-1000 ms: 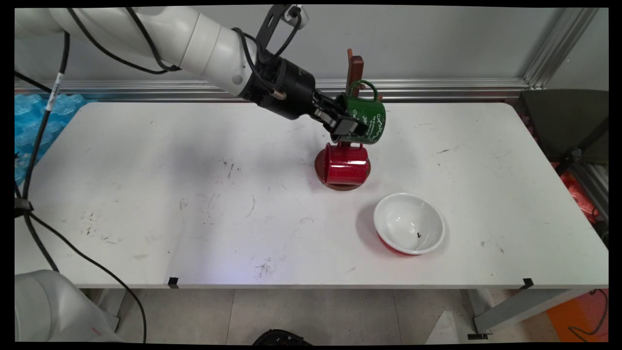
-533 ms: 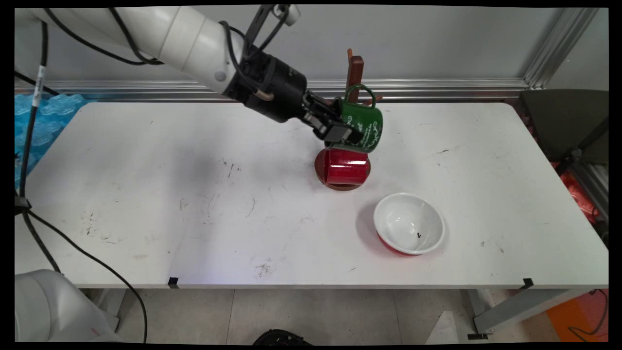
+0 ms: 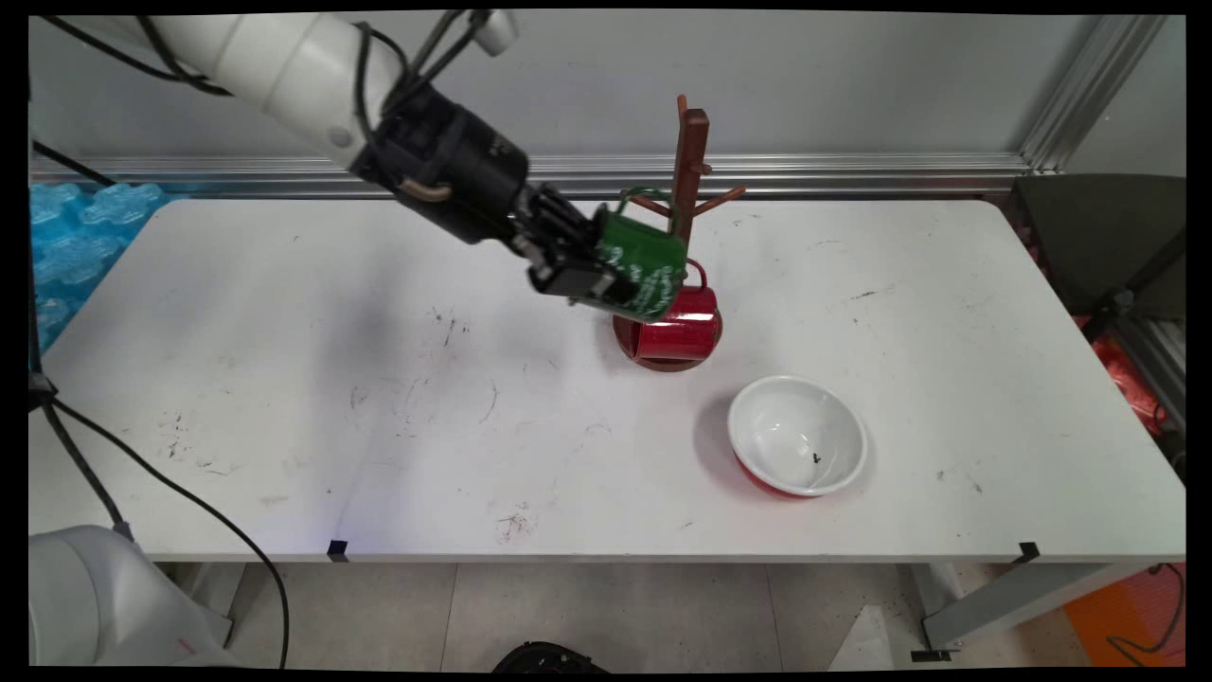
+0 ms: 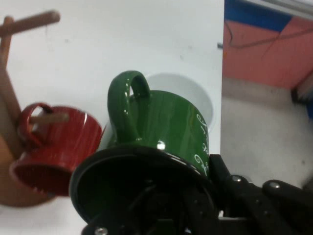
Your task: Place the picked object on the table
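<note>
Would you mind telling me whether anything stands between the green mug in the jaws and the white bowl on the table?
Nothing visible does. The green mug hangs in the gripper above the table; the red mug on the wooden mug tree sits beside it, off the line to the white bowl.

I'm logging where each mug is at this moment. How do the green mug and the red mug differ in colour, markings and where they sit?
The green mug has white lettering; the red mug looks plain. The green mug is clamped in the gripper, tilted, clear of the table; the red mug hangs by its handle from a peg of the wooden mug tree, low near the base. Both have one loop handle.
</note>
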You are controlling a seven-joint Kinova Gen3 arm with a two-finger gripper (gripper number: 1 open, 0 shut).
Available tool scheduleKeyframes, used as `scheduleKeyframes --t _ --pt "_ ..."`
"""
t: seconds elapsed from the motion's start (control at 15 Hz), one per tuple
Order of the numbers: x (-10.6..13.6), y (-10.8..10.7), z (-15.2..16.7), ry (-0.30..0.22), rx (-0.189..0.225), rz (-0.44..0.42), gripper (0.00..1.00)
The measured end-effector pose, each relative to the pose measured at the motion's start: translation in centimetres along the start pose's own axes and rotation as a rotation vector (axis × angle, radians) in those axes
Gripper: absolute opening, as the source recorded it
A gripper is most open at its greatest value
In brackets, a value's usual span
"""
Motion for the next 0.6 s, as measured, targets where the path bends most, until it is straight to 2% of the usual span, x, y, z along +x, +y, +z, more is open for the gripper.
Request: scheduleKeyframes --t 0.2,0.6 --pt "-0.7 -0.6 -1.6 -0.067 0.008 0.041 0.00" --pt "-2.1 -2.2 -4.1 -0.195 0.054 0.107 0.00"
